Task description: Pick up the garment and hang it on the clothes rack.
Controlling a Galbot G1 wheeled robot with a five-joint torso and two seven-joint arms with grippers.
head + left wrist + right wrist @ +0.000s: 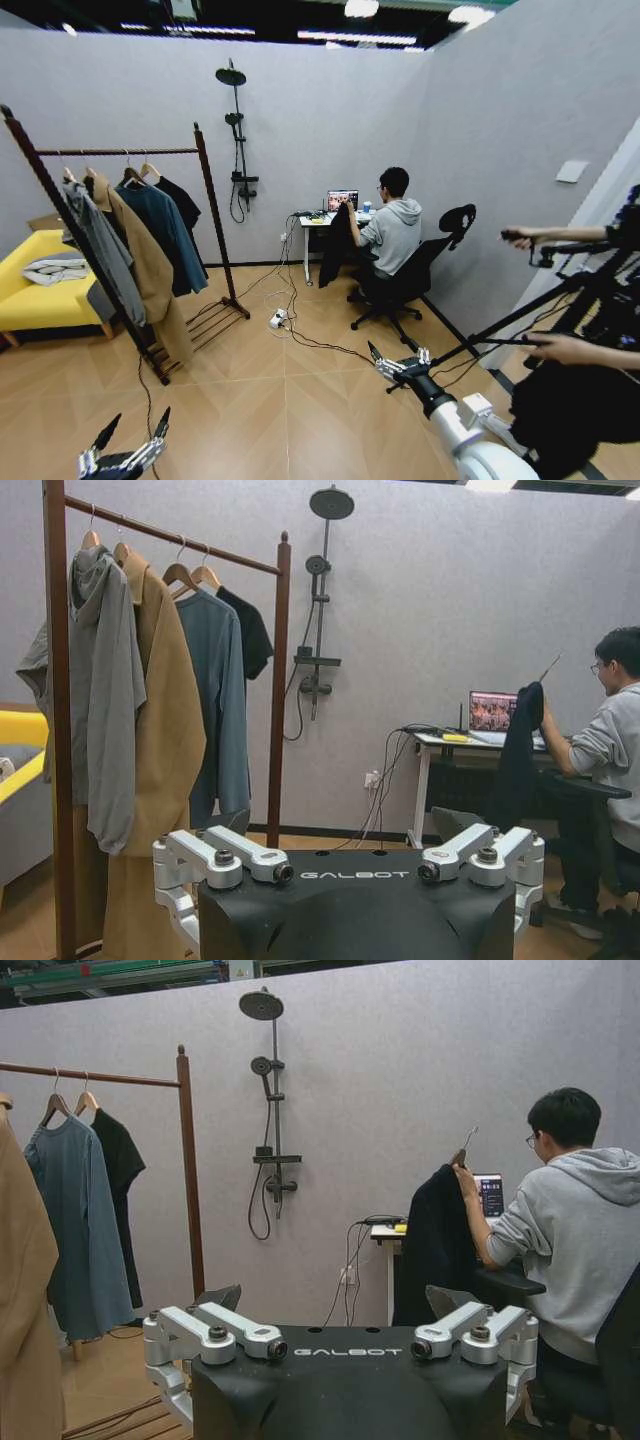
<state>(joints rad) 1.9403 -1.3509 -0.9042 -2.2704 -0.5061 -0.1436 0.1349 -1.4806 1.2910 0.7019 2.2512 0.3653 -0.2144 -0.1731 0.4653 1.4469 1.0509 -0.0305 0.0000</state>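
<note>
While a seated person's hand point(460, 1163) is holding the garment point(432, 1250) up on its hanger by the desk, well apart from the clothes rack point(212, 205), your left gripper point(128, 455) and right gripper point(398, 364) are hovering low, both spread and empty

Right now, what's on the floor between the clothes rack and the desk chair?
In the head view, a white power strip with trailing cables lies on the wood floor between the clothes rack and the desk chair.

Garment point(434, 1245) lower part: hidden behind the right gripper's point(330, 1305) housing.
Clothes rack point(277, 680) base: visible in the head view.
</note>
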